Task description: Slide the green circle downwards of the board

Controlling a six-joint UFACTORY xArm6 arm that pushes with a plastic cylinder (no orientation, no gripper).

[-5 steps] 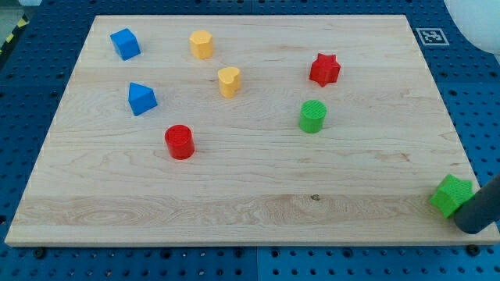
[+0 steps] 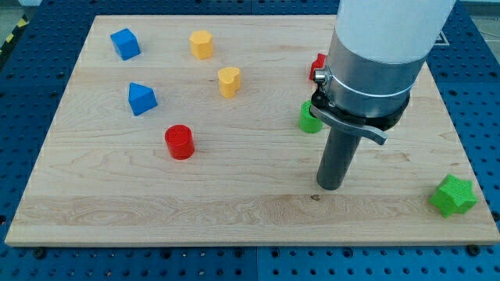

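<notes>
The green circle point(image 2: 308, 119) sits right of the desk's point(image 2: 250, 211) middle, half hidden behind my arm point(image 2: 379, 55), and my tip point(image 2: 330, 187) rests on the wood below and just to the view's right of it, apart from it; I end in a plain rod, so I have no fingers to spread or close, and the tip touches no block. A red star point(image 2: 316, 67) peeks out above the circle, a green star point(image 2: 454, 195) lies at the bottom right edge, and leftward stand a red cylinder point(image 2: 180, 142), two yellow blocks point(image 2: 228, 81) point(image 2: 201, 44) and two blue blocks point(image 2: 141, 98) point(image 2: 125, 44).
</notes>
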